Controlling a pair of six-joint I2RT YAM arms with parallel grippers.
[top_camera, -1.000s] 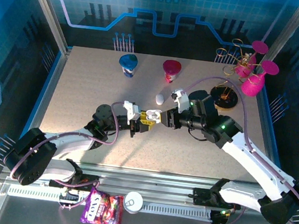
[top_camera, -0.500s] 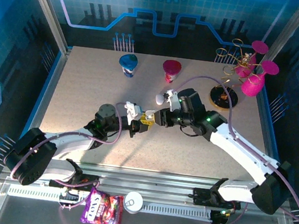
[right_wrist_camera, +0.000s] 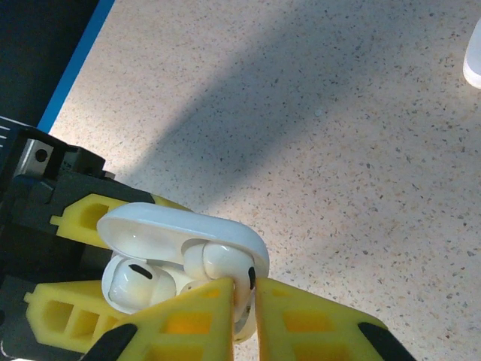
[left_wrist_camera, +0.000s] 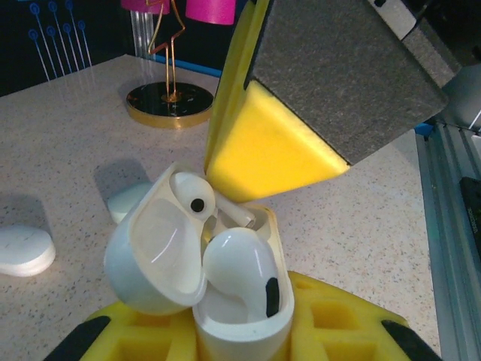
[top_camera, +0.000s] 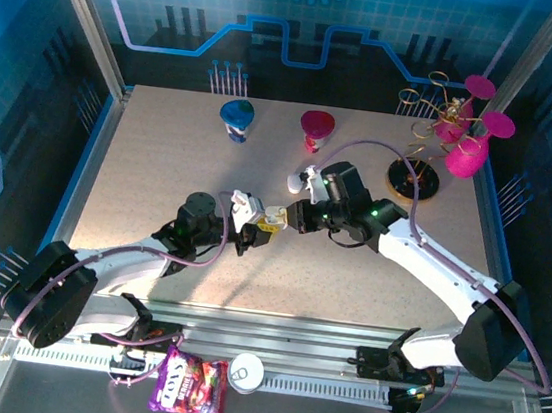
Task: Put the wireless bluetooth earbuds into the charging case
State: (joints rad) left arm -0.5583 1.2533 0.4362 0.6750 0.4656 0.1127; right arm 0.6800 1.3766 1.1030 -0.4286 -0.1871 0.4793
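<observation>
The left claw (top_camera: 254, 229) is clamped shut on a glossy white, pebble-shaped plastic charging case (left_wrist_camera: 154, 256), whose lid is flipped open over the speckled beige tabletop (top_camera: 149, 171). Between its yellow fingers, a tiny white short-stemmed earbud (right_wrist_camera: 131, 284) with a black slit sits in the case. The right claw (right_wrist_camera: 242, 297) is slightly open, and its yellow tips touch a second earbud (right_wrist_camera: 218, 263) beside the first.

left pincer (top_camera: 259, 229): clamped, pointing right | right pincer (top_camera: 287, 217): slightly open, pointing left, tips just beside left pincer
</observation>
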